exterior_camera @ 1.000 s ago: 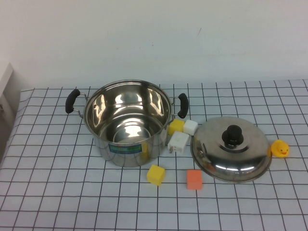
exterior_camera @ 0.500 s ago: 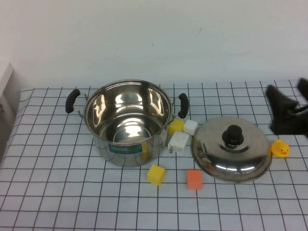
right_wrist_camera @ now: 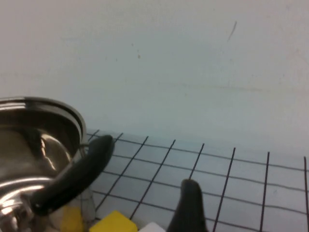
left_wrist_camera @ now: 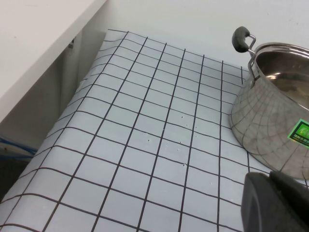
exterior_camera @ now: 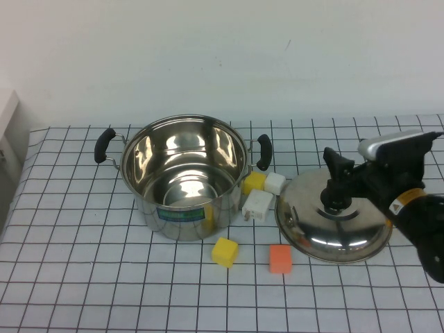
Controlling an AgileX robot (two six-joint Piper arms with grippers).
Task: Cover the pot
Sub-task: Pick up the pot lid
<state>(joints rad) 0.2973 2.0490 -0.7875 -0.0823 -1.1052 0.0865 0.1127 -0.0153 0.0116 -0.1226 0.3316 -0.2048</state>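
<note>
The pot (exterior_camera: 184, 177) stands open on the checked cloth, left of centre, with its blue-green label facing me. It also shows in the left wrist view (left_wrist_camera: 275, 121) and the right wrist view (right_wrist_camera: 29, 140). The domed steel lid (exterior_camera: 350, 232) with a black knob (exterior_camera: 338, 199) lies flat to the pot's right. My right gripper (exterior_camera: 350, 173) is open and hangs just above and behind the knob, empty. One of its fingers (right_wrist_camera: 190, 208) shows in the right wrist view. My left gripper (left_wrist_camera: 270, 181) is shut and empty, held above the table well short of the pot, out of the high view.
Between pot and lid lie a yellow block (exterior_camera: 253, 182), a white block (exterior_camera: 275, 182) and a white plug (exterior_camera: 257, 205). In front lie another yellow block (exterior_camera: 224, 251) and an orange block (exterior_camera: 280, 259). A white shelf (left_wrist_camera: 38, 43) borders the table's left edge.
My right arm has come in from the right edge and moved left to above the lid's knob. It now hides the yellow duck beside the lid. Pot and lid have not moved.
</note>
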